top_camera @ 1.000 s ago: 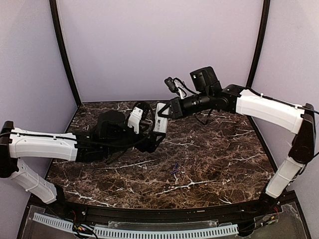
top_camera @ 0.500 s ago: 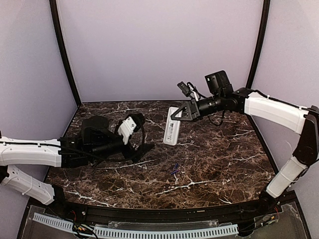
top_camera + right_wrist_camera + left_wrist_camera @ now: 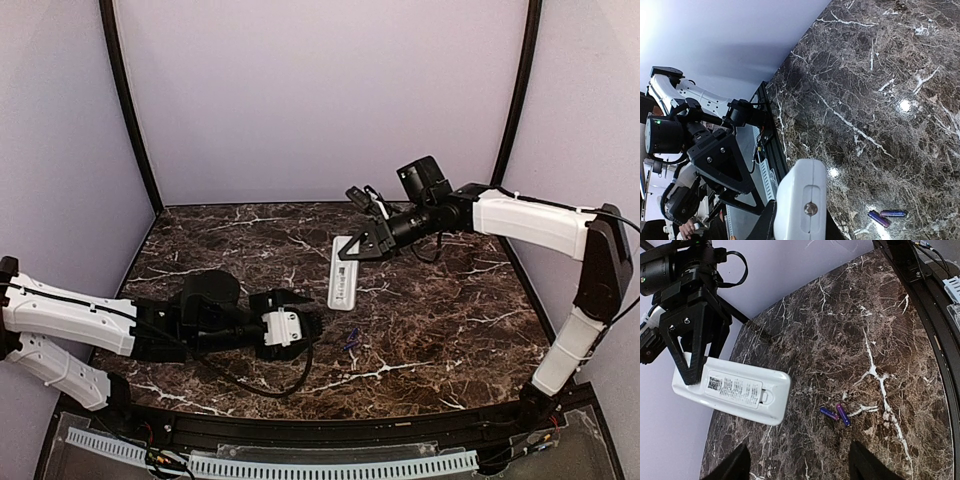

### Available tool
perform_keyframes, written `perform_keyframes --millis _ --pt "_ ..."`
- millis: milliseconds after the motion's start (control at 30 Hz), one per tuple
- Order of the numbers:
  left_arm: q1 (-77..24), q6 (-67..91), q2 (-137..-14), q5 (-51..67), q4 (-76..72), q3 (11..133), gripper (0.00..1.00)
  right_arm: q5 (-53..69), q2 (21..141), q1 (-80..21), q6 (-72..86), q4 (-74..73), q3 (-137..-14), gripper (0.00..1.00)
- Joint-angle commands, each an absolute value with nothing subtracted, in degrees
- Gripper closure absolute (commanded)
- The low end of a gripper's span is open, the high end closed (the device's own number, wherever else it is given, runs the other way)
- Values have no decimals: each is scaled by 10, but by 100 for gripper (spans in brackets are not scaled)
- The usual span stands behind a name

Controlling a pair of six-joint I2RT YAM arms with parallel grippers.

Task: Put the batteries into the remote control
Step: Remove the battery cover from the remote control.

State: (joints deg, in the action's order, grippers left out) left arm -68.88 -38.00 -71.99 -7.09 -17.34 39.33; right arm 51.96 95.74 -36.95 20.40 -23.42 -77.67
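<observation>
Over the last second the job has split between the two arms. A moment ago both were bunched at the remote control (image 3: 343, 278) in the middle of the top view. Now the right end effector (image 3: 362, 243) has it alone, clamped shut on the upper end. The handset hangs at a slant just right of centre, over the counter (image 3: 450, 320). I cannot tell whether its lower end touches the marble.

The left end effector (image 3: 306, 325) has let go, backed off to the left, and then swung down toward the lower centre of the top view. Its fingers (image 3: 735, 467) stand apart with nothing between them, so it is open and empty.

It now points toward the remote's lower end, well above the batteries (image 3: 836, 414), two purple cells lying touching at one end in a shallow V. They sit on the marble just below the remote, well below the left fingertips and not between them.

From the left wrist view I see the remote's back, label side toward me. The bay cover looks to be in place, though I would not swear to it.

My reading is that the right arm is now the holder and the left arm is free to reach for the remote. The left end effector moves to the remote's lower end next, and those slim cylinders could roll or get nudged together.
</observation>
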Motion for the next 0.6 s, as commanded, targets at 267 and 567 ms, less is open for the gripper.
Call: perform_keyframes --millis 267,567 --pt "-693 -464 -761 -113 -186 448 53 497 979 -386 197 -259 -790 100" --pt "-693 -478 -794 -117 -190 473 59 482 989 -398 201 -271 -806 100"
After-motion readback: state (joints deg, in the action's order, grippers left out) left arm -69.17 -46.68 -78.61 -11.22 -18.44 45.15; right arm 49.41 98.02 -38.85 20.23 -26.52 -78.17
